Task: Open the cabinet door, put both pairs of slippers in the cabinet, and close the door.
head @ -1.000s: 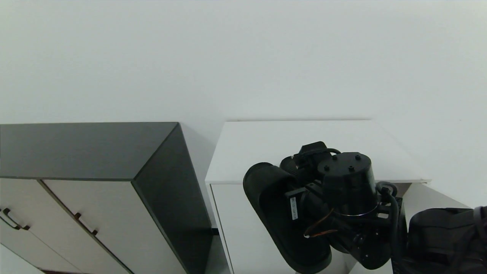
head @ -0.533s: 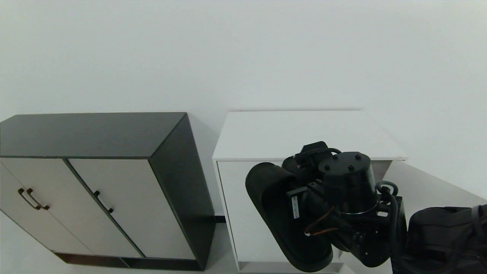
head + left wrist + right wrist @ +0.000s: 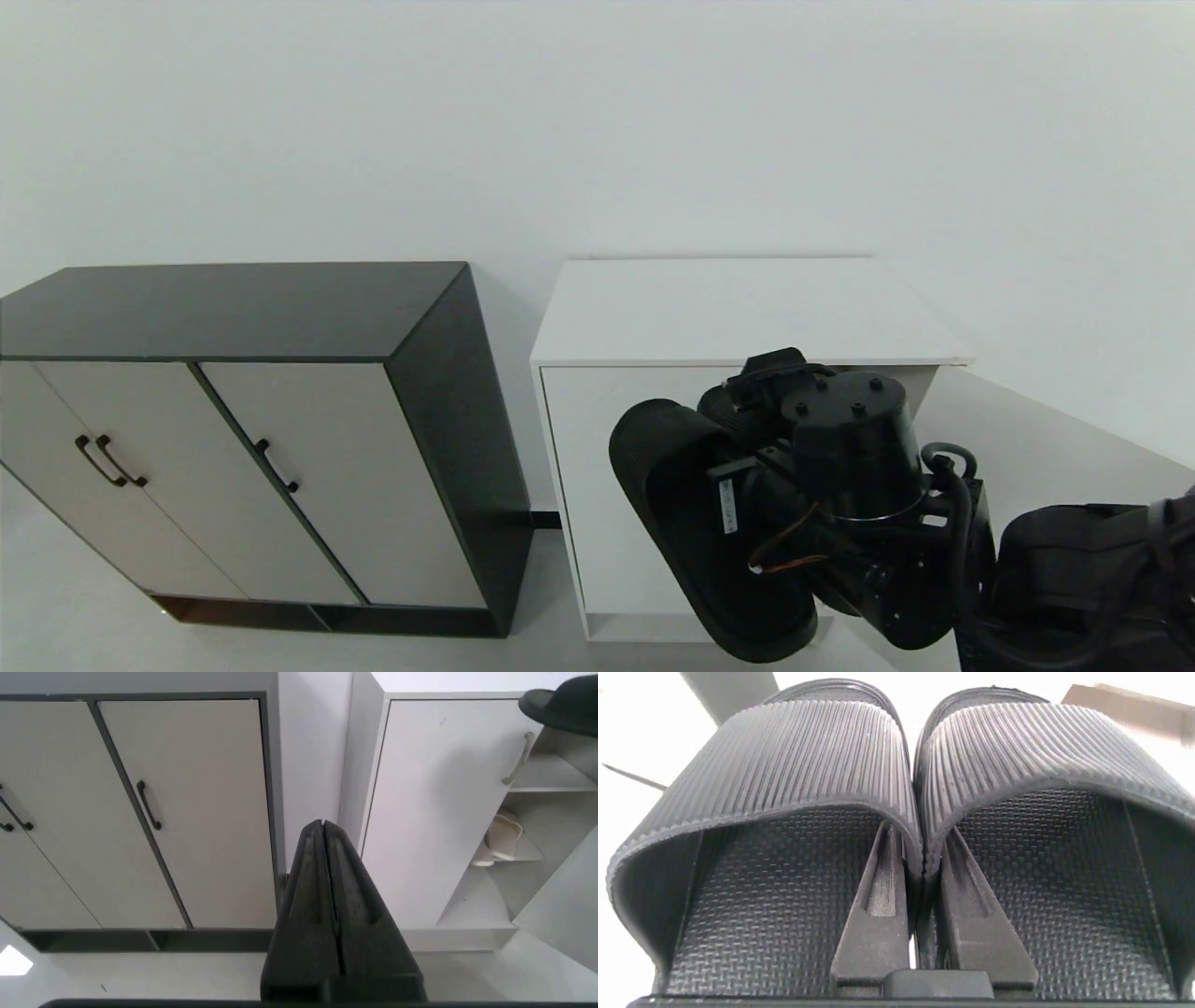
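Head view showed the black slippers [image 3: 709, 541] held up off the floor in front of the white cabinet [image 3: 738, 308], at the end of the right arm, soles turned toward the cabinet's closed left panel. In the right wrist view the right gripper [image 3: 922, 845] was clamped on the two straps where they met, one finger inside each slipper, so the pair hung together as one load. The left wrist view looked over the left gripper [image 3: 323, 831], whose fingers were pressed together with nothing between them, aimed at the gap between the white cabinet and the dark cabinet [image 3: 233, 308] beside it.

From the same view the right half of the white cabinet stood open, and the pale slippers [image 3: 500, 838] sat inside, below a shelf [image 3: 561, 770]. By my reading the opening was done and one pair was stowed. The step in hand was carrying the second pair to the cabinet.

The next move probably called for swinging the right arm across to the open side, since the slippers hung before the closed panel, not the opening. They would need to go in low and level enough to pass under a shelf edge, onto a free spot apart from the pale pair. The gripper should let go only once the soles rested on a board. After that, either arm could swing the cabinet shut.
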Tool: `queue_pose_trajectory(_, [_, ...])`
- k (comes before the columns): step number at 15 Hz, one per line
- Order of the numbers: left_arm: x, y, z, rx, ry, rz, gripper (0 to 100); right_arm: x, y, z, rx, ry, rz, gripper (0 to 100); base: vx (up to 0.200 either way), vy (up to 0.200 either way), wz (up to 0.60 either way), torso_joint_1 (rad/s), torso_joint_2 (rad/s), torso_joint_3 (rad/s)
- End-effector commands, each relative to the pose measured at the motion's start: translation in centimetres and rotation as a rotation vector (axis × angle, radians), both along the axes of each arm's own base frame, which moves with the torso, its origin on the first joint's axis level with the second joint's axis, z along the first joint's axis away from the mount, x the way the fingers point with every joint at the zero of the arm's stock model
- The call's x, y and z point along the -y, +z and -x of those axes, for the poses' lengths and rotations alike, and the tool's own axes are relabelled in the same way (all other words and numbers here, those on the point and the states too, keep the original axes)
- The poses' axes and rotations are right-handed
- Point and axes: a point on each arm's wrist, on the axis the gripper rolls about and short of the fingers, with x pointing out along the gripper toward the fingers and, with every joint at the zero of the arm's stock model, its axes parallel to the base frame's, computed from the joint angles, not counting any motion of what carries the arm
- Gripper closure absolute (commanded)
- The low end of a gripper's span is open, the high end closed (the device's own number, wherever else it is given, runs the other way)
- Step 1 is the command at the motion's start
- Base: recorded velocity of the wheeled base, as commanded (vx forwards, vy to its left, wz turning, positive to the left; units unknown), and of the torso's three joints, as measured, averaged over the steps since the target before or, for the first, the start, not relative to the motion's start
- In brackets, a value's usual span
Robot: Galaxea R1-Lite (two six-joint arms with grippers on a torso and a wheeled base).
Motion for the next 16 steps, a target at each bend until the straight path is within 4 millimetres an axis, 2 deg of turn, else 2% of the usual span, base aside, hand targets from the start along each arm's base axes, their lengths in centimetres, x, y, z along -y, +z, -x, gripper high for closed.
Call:
queue_pose_trajectory(1, [0.0, 0.03, 0.01, 0.001, 0.0, 0.0, 100, -0.13, -0.18, 0.01, -0.003, 0.003, 0.004, 100, 0.0, 0.0, 0.0, 0.0, 0.0, 0.0])
queue_pose_trajectory(6, [0.0, 0.03, 0.01, 0.001, 0.001, 0.0, 100, -0.13, -0.18, 0.01, -0.004, 0.003, 0.002, 100, 0.0, 0.0, 0.0, 0.0, 0.0, 0.0])
queue_pose_trajectory(16, [0.0, -0.01, 0.0, 0.0, 0.003, 0.0, 100, 0.17, -0.31, 0.23, -0.008, 0.001, 0.009, 100, 0.0, -0.2, 0.0, 0.002, 0.0, 0.003])
